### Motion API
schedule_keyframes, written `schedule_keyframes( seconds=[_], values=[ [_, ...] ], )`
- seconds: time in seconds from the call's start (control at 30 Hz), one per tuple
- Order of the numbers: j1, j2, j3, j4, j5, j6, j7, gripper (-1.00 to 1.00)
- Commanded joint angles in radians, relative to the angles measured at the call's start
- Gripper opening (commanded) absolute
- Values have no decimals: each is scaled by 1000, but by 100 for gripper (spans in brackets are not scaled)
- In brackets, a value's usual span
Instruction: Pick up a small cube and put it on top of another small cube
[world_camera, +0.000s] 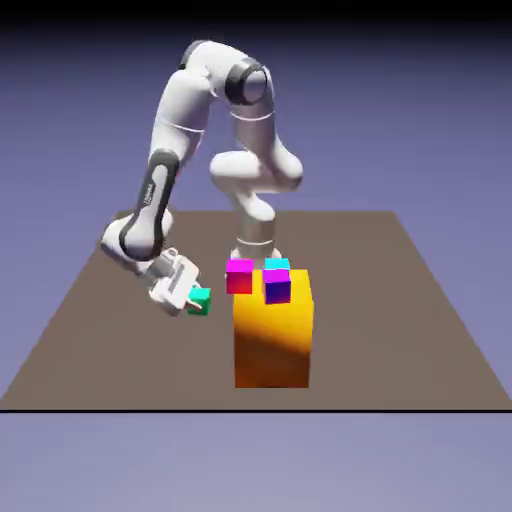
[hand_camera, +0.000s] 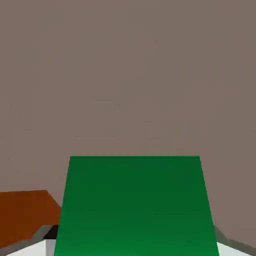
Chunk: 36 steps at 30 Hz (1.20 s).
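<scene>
One tilted tool around green cube

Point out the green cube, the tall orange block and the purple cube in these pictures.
green cube (hand_camera: 135, 205), hand view, middle of its large green face.
tall orange block (world_camera: 272, 345), exterior view, middle of its front face.
purple cube (world_camera: 277, 289), exterior view, its front face, atop the block.
</scene>
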Motion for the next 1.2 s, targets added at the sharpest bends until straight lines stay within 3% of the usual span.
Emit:
schedule_keyframes(
  seconds=[0.0, 0.6, 0.7, 0.9, 0.93, 1.17],
  values=[
    [4, -20, 18, 36, -34, -26, 29, -100],
    [-99, -82, 450, 639, -279, -595, 293, -100],
    [-125, -92, 488, 656, -298, -618, 332, -100],
    [-95, -138, 511, 461, -285, -463, 307, -100],
    [-95, -138, 511, 461, -285, -463, 307, 100],
    [-125, -92, 488, 656, -298, -618, 332, 100]
  ],
)
